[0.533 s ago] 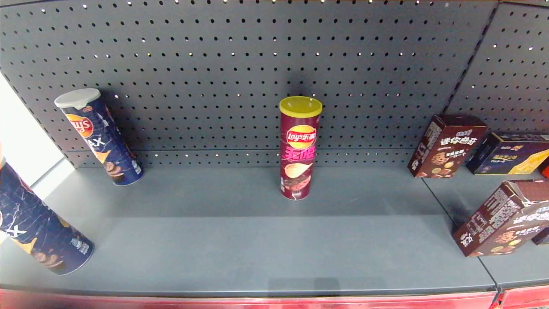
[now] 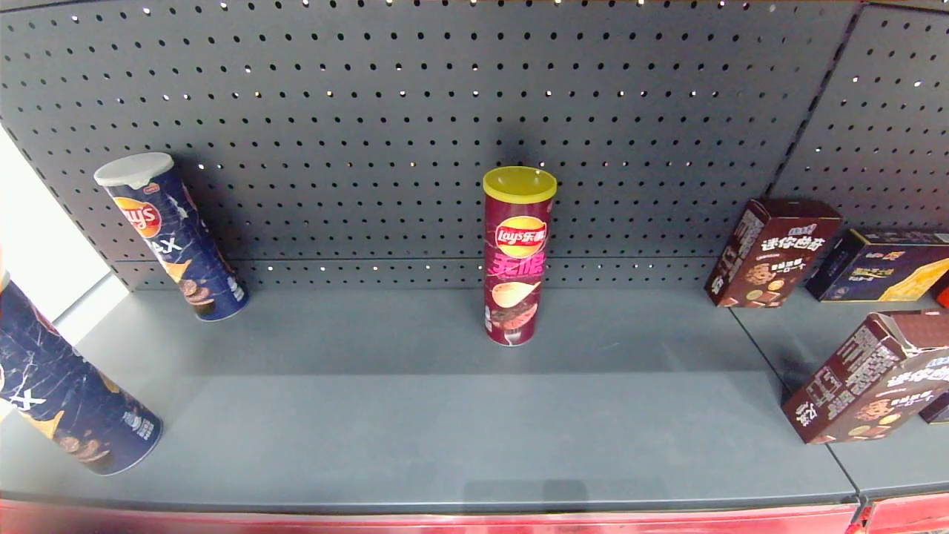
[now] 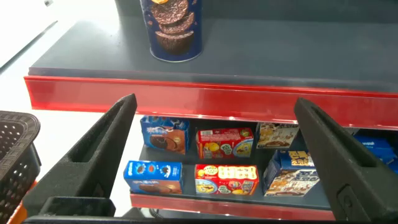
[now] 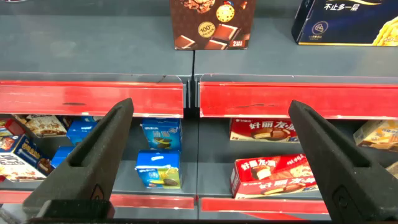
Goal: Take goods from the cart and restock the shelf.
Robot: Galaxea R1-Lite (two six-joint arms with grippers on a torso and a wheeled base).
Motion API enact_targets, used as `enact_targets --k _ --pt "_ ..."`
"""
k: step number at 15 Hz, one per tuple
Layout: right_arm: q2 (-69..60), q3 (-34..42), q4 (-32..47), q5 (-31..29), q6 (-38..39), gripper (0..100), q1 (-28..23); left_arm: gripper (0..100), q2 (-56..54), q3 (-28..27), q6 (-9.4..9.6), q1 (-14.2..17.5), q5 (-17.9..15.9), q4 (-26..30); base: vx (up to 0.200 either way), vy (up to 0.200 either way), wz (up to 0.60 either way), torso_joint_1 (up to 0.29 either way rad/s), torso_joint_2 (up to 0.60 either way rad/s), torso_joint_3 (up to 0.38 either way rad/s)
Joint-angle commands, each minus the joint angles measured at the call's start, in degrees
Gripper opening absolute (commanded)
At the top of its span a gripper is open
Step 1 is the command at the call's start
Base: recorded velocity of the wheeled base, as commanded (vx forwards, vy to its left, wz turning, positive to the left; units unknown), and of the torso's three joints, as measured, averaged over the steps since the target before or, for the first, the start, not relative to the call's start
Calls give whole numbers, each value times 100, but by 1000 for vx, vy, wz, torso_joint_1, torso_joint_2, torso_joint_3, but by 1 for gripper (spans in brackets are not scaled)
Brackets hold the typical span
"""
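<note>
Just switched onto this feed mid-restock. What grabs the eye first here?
A lone maroon can with a yellow lid stands upright mid-shelf near the pegboard. A dark blue can stands at the back left, a second blue can at the front left, and brown boxes on the right. The left gripper and right gripper hang open and empty before the shelf's red front edge.

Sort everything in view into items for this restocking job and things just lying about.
Job: grey shelf; red chip can; navy chip cans; left tool and right tool, both open and empty; black basket, possibly the cart.
Likely lying about: brown boxes; blue boxes and red boxes on lower shelves.
</note>
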Motion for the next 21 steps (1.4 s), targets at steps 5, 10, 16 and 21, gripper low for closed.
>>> enact_targets --k 5,10,16,21 --pt "1 1 0 2 0 100 1 100 -2 0 -2 0 -2 -2 0 0 600 6 7 0" --pt "1 1 0 2 0 100 1 100 -2 0 -2 0 -2 -2 0 0 600 0 2 2" --pt "1 1 0 2 0 100 1 100 -2 0 -2 0 -2 -2 0 0 0 0 0 0" --pt "1 1 0 2 0 100 1 100 -2 0 15 -9 -125 -2 0 0 0 0 0 0"
